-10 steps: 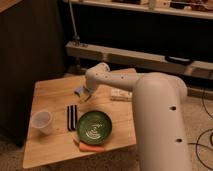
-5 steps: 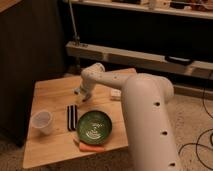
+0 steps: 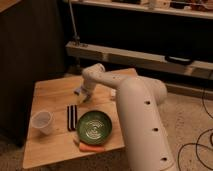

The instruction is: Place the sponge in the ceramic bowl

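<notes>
Gripper hangs low over the wooden table, beyond the black-striped flat item. Small light-blue sponge pad sits at its tip; grip state: can't tell. Glossy green round ceramic bowl sits nearer the table's front edge, apart.

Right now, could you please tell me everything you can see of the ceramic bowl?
The ceramic bowl is round, shallow and glossy green, with a pale swirl pattern inside. It sits upright and empty on the wooden table, near its front edge. A black-striped flat item lies close on its left in the view and an orange object along its near rim; contact cannot be told. The gripper hangs above the table behind the bowl, apart from it.
</notes>
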You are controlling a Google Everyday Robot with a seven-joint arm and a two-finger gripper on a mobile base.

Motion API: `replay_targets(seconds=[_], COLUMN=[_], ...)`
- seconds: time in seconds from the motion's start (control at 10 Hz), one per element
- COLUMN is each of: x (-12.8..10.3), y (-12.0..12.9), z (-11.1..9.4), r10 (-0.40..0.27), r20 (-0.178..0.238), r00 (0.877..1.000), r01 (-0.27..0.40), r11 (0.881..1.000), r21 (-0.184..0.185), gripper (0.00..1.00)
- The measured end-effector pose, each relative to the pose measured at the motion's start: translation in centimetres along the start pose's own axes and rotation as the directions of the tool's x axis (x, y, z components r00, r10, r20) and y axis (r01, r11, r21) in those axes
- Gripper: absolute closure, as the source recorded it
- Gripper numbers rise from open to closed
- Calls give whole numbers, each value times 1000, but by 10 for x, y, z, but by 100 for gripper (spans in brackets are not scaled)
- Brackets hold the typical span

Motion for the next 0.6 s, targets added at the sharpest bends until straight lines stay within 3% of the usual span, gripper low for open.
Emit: replay_targets(seconds=[0.3, 0.6], x=[5, 8], y=[-8, -10], z=[-2, -4], r10=[28, 30], r20=[-1, -4], r00=[1000, 1000], r01=[-28, -30], r11=[999, 999], r21=[-34, -31], gripper=[71, 98])
